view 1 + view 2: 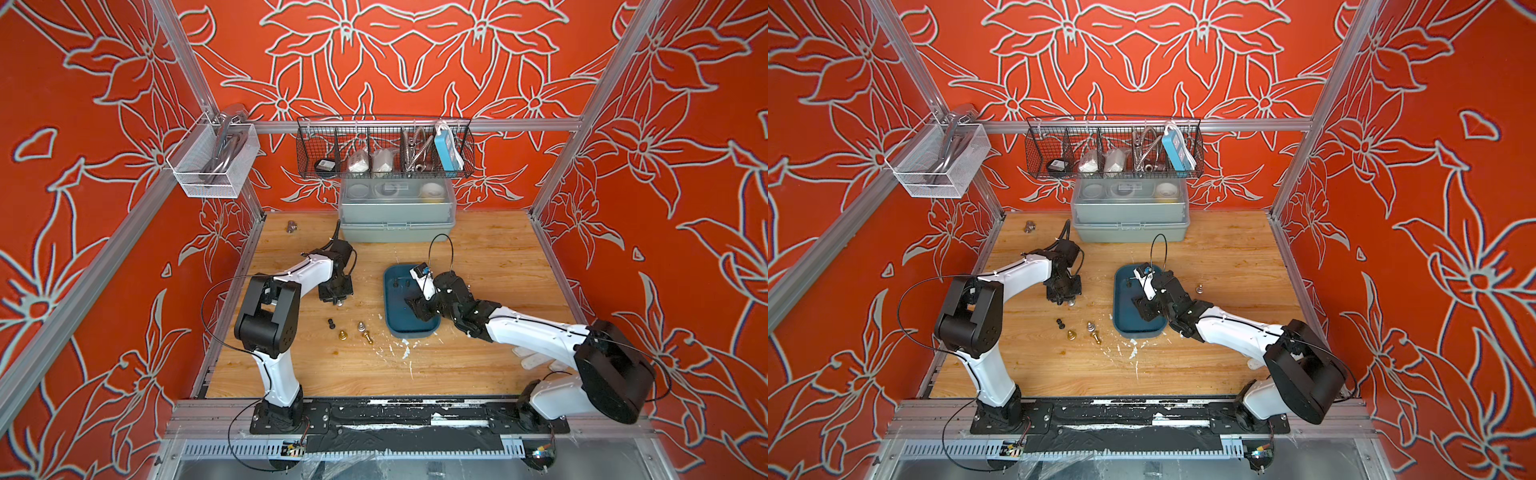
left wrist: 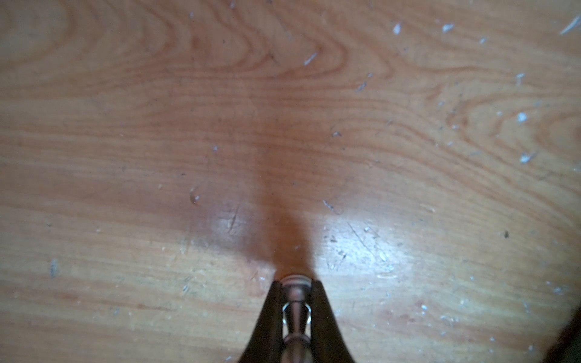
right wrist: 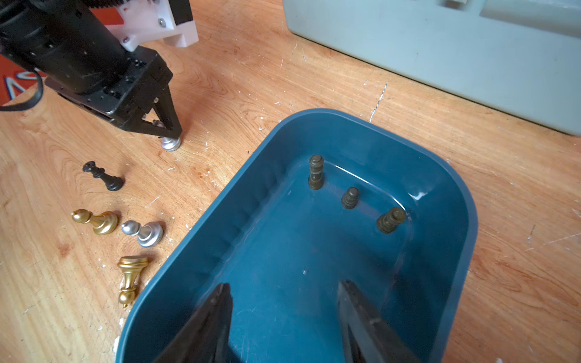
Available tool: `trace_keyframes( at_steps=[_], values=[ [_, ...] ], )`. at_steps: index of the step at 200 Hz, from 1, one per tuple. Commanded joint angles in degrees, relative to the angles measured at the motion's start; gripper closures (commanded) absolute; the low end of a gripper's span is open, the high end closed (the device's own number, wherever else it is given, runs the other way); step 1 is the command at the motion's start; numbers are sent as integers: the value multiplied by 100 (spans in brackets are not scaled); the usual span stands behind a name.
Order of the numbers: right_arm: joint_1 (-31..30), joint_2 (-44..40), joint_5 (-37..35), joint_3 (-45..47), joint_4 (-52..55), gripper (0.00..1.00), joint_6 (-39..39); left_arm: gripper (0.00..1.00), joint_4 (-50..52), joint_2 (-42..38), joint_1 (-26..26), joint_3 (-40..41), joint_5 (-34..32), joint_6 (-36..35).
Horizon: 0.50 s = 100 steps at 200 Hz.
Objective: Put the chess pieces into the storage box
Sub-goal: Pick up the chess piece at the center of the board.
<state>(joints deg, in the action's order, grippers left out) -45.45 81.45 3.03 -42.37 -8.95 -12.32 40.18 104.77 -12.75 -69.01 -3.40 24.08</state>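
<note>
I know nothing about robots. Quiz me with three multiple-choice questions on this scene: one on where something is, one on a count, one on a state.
1. Where is the right gripper?
A. Over the blue storage box. B. Beside the left arm's base. C. Up at the back wall.
2. How many dark chess pieces are inside that box?
A. One. B. Three. C. Six.
3. What is the left gripper doing?
A. Standing wide open. B. Shut on a silver chess piece. C. Shut on nothing.
Answers: 1 A, its open jaws frame the box floor; 2 B, three show there in the right wrist view; 3 B, it pinches that piece on the table.
</note>
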Motion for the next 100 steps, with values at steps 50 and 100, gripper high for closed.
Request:
trace_keyframes(
  at_steps=[50,100],
  values=[
    [-52,98,-110,-222,137,41,19,89,53,-5,-6,-29,-132,-74],
    [-53,152,-99,-262,160,42,4,82,-9,-85,-43,36,-26,-75]
  ],
)
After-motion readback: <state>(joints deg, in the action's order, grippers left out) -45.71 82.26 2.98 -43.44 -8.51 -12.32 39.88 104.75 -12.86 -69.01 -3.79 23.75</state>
